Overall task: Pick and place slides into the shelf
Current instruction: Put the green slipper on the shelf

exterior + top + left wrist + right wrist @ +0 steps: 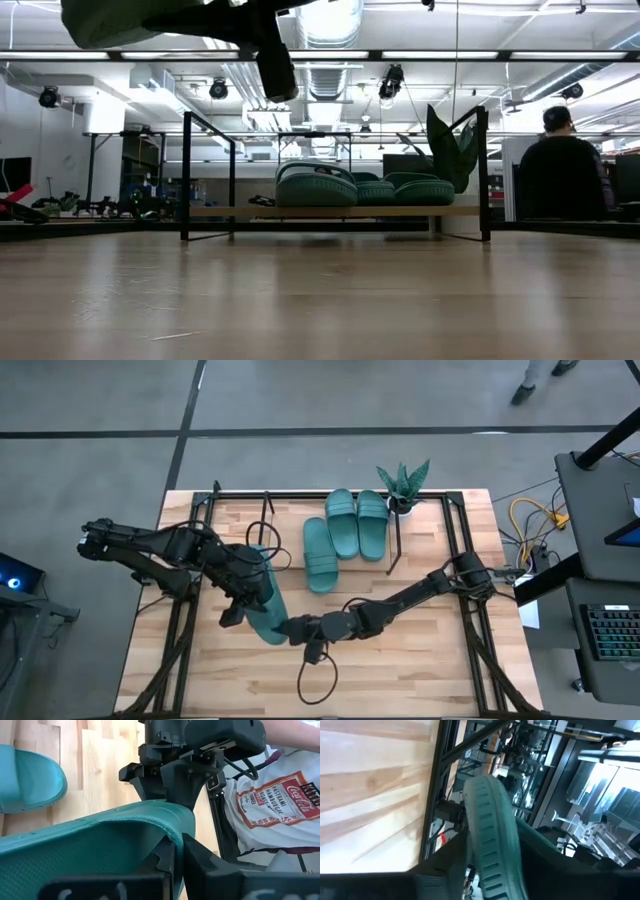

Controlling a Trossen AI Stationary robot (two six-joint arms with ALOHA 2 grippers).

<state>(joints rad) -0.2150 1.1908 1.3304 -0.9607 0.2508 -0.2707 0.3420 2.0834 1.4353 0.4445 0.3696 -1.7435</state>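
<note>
One teal slide (266,603) hangs in the air between my two grippers, over the table's middle; the low view shows it (120,20) high above the board. My left gripper (246,598) is shut on its side, and my right gripper (297,630) is closing on its near end. Three other slides (343,525) lie sole-down on the shelf (330,211), one (320,556) sticking out toward the near side. The shelf's black rods (392,552) stand on the table's far half. My left gripper pinches the slide's raised side rim (169,837) between its two fingers, coming from the table's left. The slide is lifted clear of the table. My right gripper is closing on the slide's near end across the ribbed sole edge (487,832), reaching in level from the right.
A spiky green potted plant (402,484) stands at the shelf's far right corner. The larger black frame (462,550) borders the table. Bare wood (400,670) lies near the table's front edge. A seated person (563,175) shows beyond the table.
</note>
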